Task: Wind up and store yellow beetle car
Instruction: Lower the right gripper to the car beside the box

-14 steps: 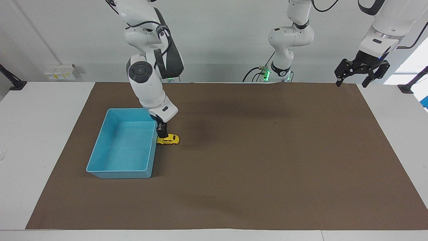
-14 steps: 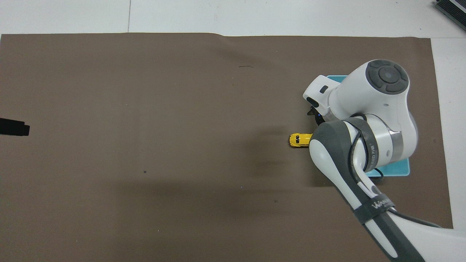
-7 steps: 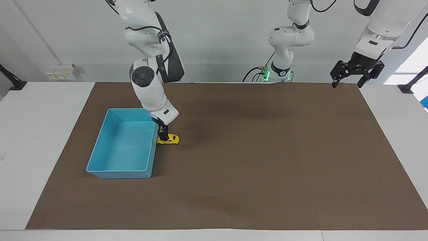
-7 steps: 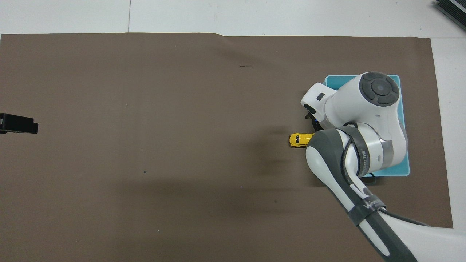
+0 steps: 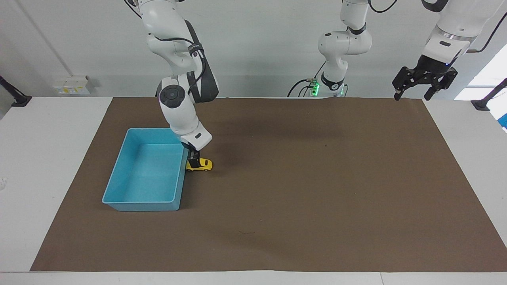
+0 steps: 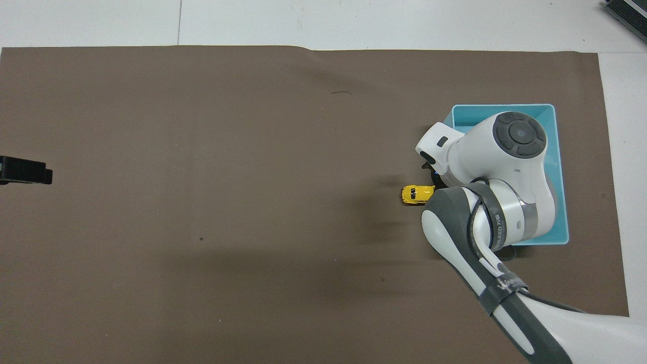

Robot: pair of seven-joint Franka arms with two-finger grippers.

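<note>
While coming down, right gripper [image 5: 193, 163] above yellow beetle car [image 5: 202, 165]

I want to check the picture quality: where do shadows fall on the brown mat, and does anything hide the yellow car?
Facing view: soft dark shadows lie on the brown mat beside the yellow beetle car, and the right gripper covers its end nearest the blue tray. Overhead view: a broad faint shadow crosses the mat, and the right arm hides the gripper and part of the tray.

Facing view high, toward robots; overhead steep, opposite; both apparently share mat [image 5: 317, 190].
</note>
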